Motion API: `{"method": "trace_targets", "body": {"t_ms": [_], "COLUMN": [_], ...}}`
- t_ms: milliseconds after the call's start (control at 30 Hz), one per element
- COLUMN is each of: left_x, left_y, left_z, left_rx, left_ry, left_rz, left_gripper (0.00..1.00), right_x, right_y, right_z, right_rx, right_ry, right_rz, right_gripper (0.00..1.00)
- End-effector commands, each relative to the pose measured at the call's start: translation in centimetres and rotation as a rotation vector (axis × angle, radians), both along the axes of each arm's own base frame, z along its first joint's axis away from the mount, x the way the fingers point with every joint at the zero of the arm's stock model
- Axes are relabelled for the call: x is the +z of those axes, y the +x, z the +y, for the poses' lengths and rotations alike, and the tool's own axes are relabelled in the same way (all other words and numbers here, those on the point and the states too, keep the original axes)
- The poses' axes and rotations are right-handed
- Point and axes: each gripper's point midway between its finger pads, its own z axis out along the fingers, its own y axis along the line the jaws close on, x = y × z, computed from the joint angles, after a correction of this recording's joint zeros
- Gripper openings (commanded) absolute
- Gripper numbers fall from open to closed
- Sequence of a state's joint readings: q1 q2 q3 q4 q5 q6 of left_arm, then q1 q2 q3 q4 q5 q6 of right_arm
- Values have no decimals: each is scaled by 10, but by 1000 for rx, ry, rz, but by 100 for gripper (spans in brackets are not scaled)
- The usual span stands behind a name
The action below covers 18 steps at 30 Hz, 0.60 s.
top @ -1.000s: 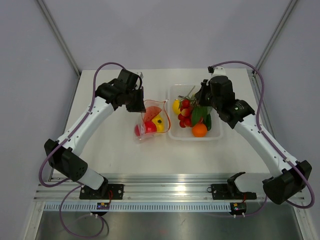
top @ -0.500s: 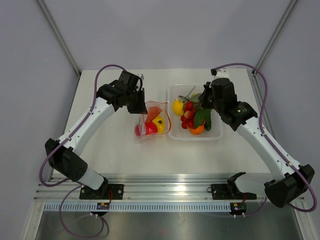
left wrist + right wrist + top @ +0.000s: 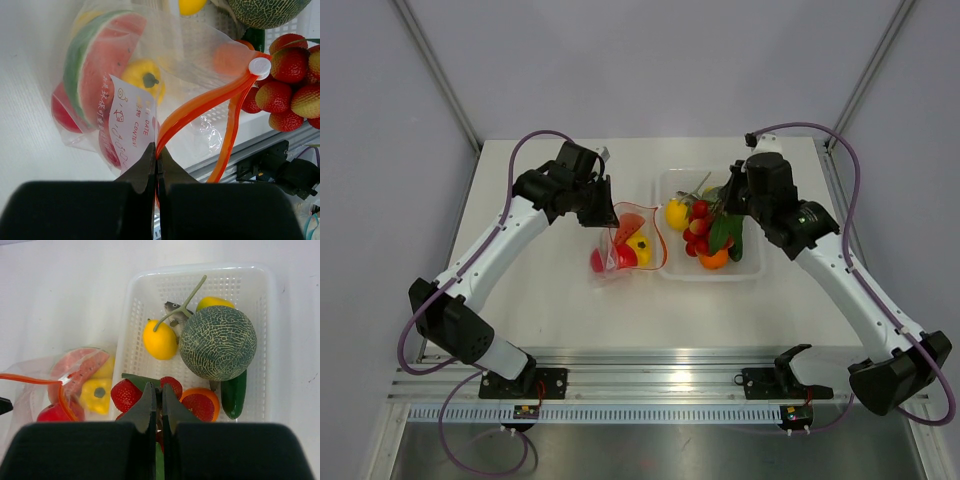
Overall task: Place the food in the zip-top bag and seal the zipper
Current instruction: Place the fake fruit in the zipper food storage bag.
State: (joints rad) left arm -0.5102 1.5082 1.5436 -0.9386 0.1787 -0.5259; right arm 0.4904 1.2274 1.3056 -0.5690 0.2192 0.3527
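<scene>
While my left end effector (image 3: pixel 157 150) pinches the zipper (image 3: pixel 200 105) of the zip-top bag (image 3: pixel 197 47), my right end effector (image 3: pixel 155 390) grips the strawberry bunch (image 3: pixel 126 395) over the white tray (image 3: pixel 145 285), three o'clock of the bag.

**Bag open and part filled; remaining food at the basket**

The clear bag (image 3: pixel 620 250) lies on the table (image 3: pixel 550 300) just left of the white basket (image 3: pixel 200 271), mouth open. Its orange zipper (image 3: pixel 200 105) is unsealed: the two strips bow apart, with a white slider (image 3: pixel 259 66) at one end. Inside the bag are a watermelon slice (image 3: pixel 95 60), a yellow pepper (image 3: pixel 142 75) and a red piece (image 3: pixel 62 107). At the basket are a lemon (image 3: pixel 160 339), a netted melon (image 3: pixel 217 342), an orange (image 3: pixel 200 402) and a dark green piece (image 3: pixel 233 392), with strawberries (image 3: pixel 125 395) at the edge nearest the bag.
</scene>
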Motion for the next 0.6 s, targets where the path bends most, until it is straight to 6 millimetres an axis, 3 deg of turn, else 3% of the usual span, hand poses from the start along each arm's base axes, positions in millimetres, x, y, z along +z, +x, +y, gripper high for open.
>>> {"method": "trace_targets", "body": {"t_ms": [0, 100, 333, 433, 567], "left_x": [16, 16, 15, 18, 23], "left_y": [2, 1, 2, 2, 2], "left_z": [-10, -7, -5, -5, -7], "left_rx": [-17, -13, -6, -5, -10], "left_ry": [-68, -59, -45, -47, -59], "left_rz": [-41, -42, -39, -45, -54], "left_gripper": [0, 0, 0, 0, 0], "right_x": [51, 61, 105, 114, 109], "right_y": [2, -1, -17, -19, -16], "right_z": [7, 9, 25, 28, 22], "right_rx": [17, 35, 133, 147, 117], "right_ry": [76, 88, 206, 225, 206], "right_rz": [-114, -131, -198, -209, -208], "right_gripper": [0, 0, 0, 0, 0]}}
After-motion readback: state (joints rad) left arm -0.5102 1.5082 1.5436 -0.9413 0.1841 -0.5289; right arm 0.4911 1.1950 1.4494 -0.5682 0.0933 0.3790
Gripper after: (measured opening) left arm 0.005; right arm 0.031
